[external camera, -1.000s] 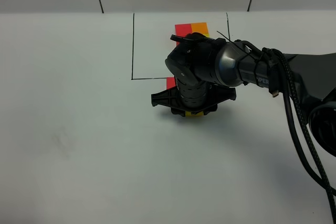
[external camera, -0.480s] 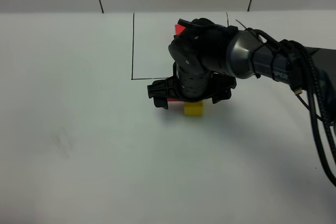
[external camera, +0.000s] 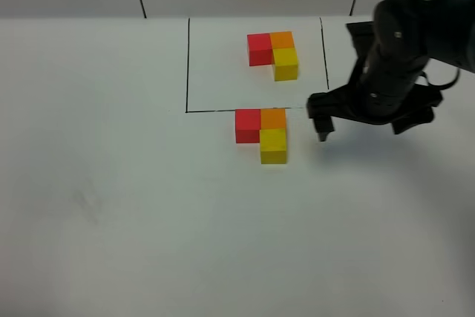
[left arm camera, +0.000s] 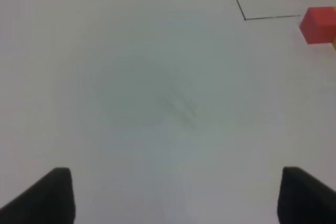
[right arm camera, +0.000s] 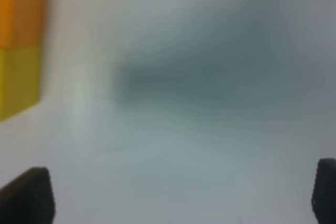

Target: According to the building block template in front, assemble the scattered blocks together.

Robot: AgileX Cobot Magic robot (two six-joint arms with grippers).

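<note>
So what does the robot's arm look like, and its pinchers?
The right arm is all black, chunky and rounded, with a slightly shiny shell. Its right gripper is a wide black crossbar with short black fingers pointing down. The left gripper shows only two dark, blocky fingertips. No cables or markings show right now.

High cam looks down on table (external camera: 148,220); both wrist cams sit low, close, sharing the scattered blocks (external camera: 261,133) edge.

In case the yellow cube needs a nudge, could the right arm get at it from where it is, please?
Probably yes: the right gripper hangs open just beside the assembled yellow cube, with only bare table between them.
</note>
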